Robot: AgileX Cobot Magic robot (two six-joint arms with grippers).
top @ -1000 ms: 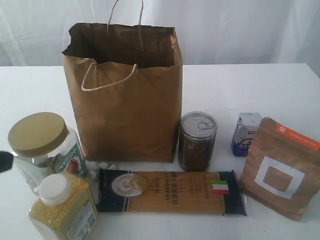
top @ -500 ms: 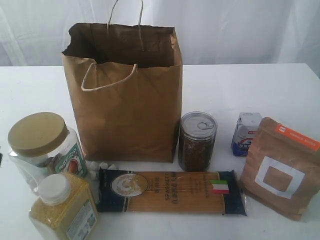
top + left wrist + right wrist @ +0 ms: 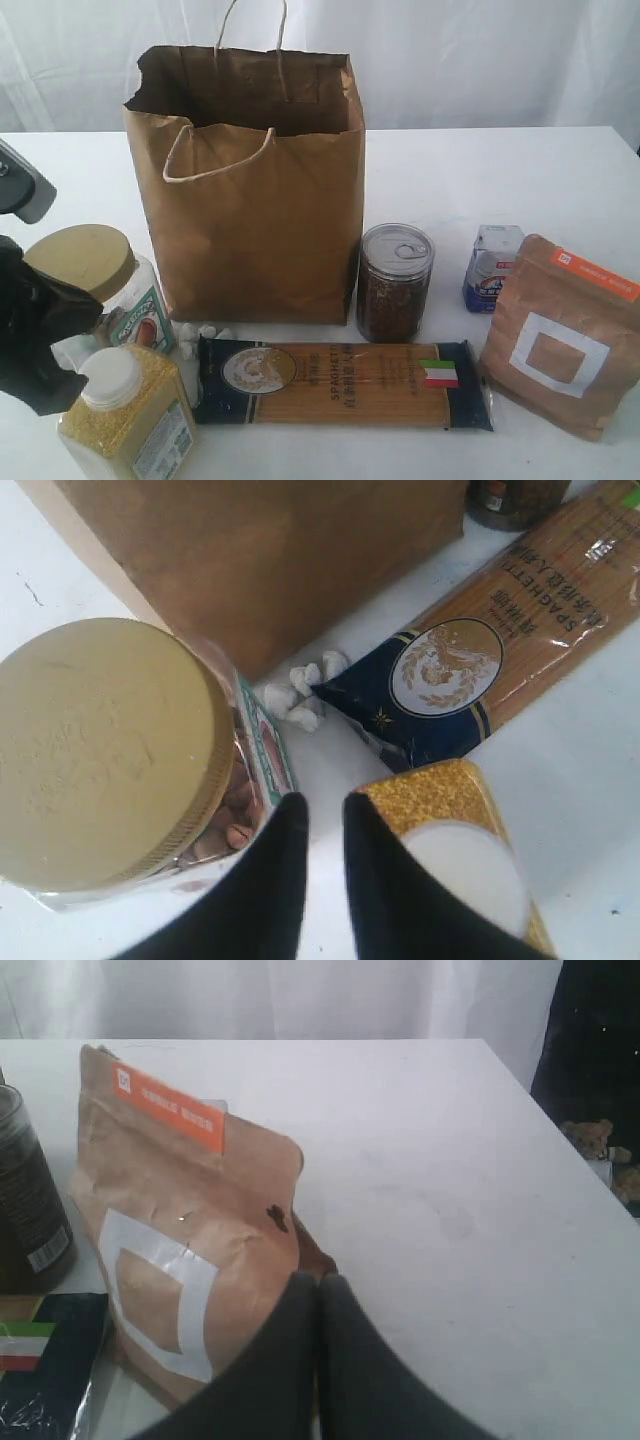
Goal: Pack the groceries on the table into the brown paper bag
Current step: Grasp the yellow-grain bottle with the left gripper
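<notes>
The brown paper bag [image 3: 250,200] stands open at the back of the table [image 3: 480,170]. My left gripper [image 3: 75,320] [image 3: 322,815] hovers narrowly open and holding nothing, between the gold-lidded jar [image 3: 85,262] [image 3: 100,750] and the white-capped yellow-grain jar [image 3: 130,410] [image 3: 460,840]. In front of the bag lies the spaghetti packet [image 3: 340,382] [image 3: 500,650]. Right of it are the can of brown granules [image 3: 394,282], the small carton [image 3: 492,265] and the orange-labelled pouch [image 3: 560,335] [image 3: 180,1230]. My right gripper [image 3: 318,1278] is shut beside the pouch's edge, out of the exterior view.
Small white pebble-like bits [image 3: 200,332] [image 3: 305,685] lie between the gold-lidded jar and the spaghetti packet. A white curtain hangs behind the table. In the right wrist view the table's far edge [image 3: 530,1090] is in sight, with the curtain beyond.
My left arm has swung in from the left edge and now covers part of the gold-lidded jar. The groceries and the bag have not moved.
</notes>
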